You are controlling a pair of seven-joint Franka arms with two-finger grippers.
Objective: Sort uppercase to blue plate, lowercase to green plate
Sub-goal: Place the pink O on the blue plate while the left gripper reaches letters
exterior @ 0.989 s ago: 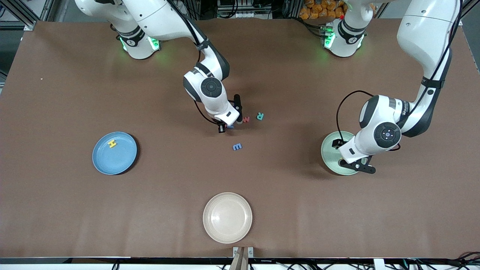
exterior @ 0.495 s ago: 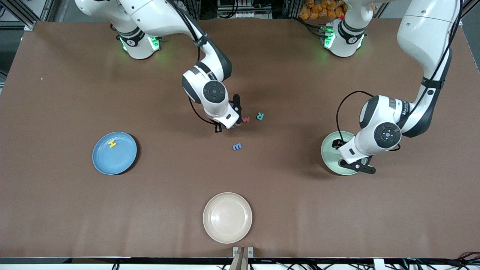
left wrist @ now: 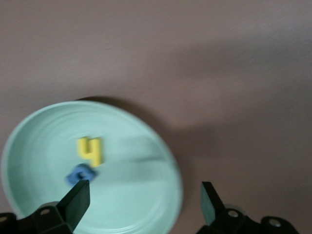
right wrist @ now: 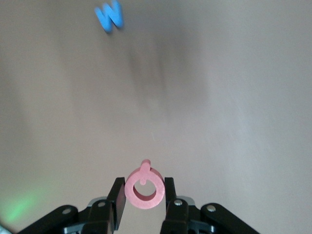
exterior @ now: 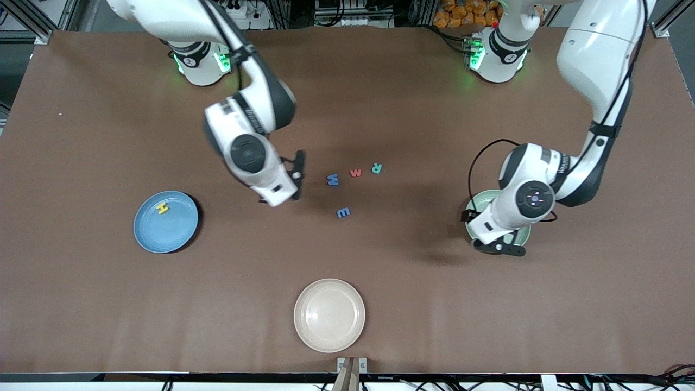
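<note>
My right gripper (exterior: 294, 186) is up over bare table between the letters and the blue plate (exterior: 175, 236), shut on the red Q (right wrist: 131, 195), an uppercase letter held upright between its fingers (right wrist: 144, 191). The yellow H (exterior: 162, 208) lies in the blue plate. On the table lie the blue W (exterior: 332, 179), the red w (exterior: 355, 172), the teal R (exterior: 377, 168) and the blue m-like letter (exterior: 343, 212). My left gripper (exterior: 498, 245) hangs open over the green plate (exterior: 471, 209), which holds the lowercase yellow h (left wrist: 90, 151) and blue g (left wrist: 80, 174). Its fingers (left wrist: 144, 192) hold nothing.
A cream plate (exterior: 329, 315) sits near the front edge at the middle of the table. The left arm's wrist covers most of the green plate in the front view. The blue W (right wrist: 109, 17) shows in the right wrist view.
The right gripper has risen from beside the blue W with the red Q and swung toward the blue plate. The left arm has shifted a little over the green plate.
</note>
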